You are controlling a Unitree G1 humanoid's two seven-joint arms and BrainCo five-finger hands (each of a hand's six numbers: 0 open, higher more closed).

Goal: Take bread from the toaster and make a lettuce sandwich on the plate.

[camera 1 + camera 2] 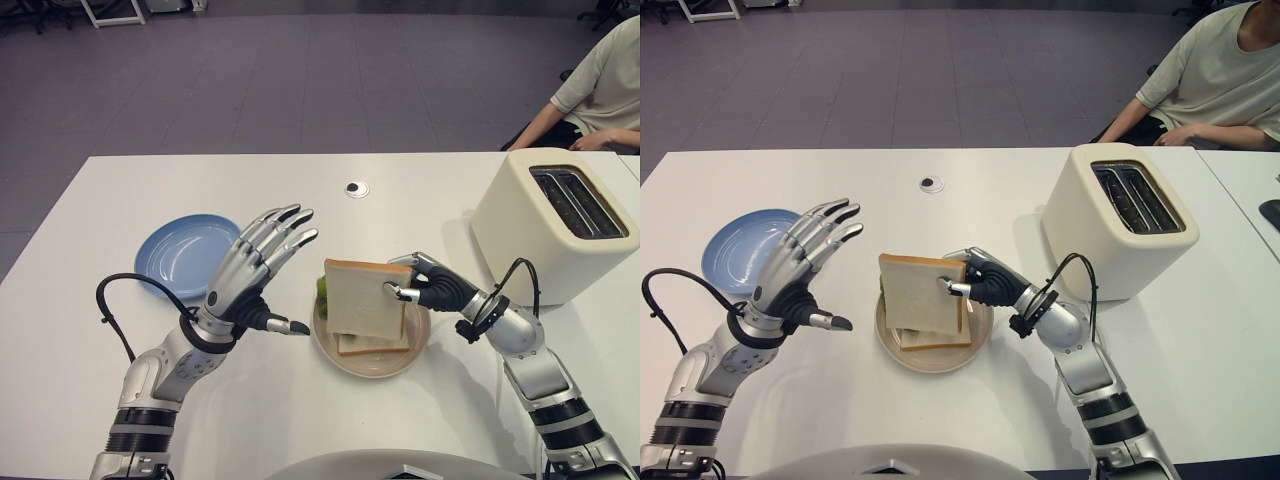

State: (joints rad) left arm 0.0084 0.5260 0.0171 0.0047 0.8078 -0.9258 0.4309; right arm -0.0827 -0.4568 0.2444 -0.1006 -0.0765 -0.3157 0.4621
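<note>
Bread: top slice point(362, 298) is held by the right robot hand point(437, 287), fingers clamped on its 3 o'clock edge. Slice is tilted, far edge raised, near edge low over the stack; can't tell if it touches yet. It sits over the beige plate point(375, 370), approx. mid-table point(420, 200).

Done, judging by the layout:
- bottom slice point(372, 345) lies flat on the beige plate
- lettuce point(322, 292) is on it, green peeking out at 9 o'clock from behind the held slice
- toaster point(530, 235), at 2 o'clock of the plate, has dark slots w/ no bread sticking up, so both slices are prob. out

Left to do:
- lay the top slice flat, squared w/ the bottom one
- let go and pull the hand clear w/o dragging the slice off

So approx. last step, nearly complete.

Left robot hand point(240, 282) hovers at 9 o'clock of the beige plate, near it but not touching, fingers spread apart, holding nothing. Blue plate point(175, 255) sits at 10 o'clock, just beyond that hand, bare & seemingly not needed.
</note>
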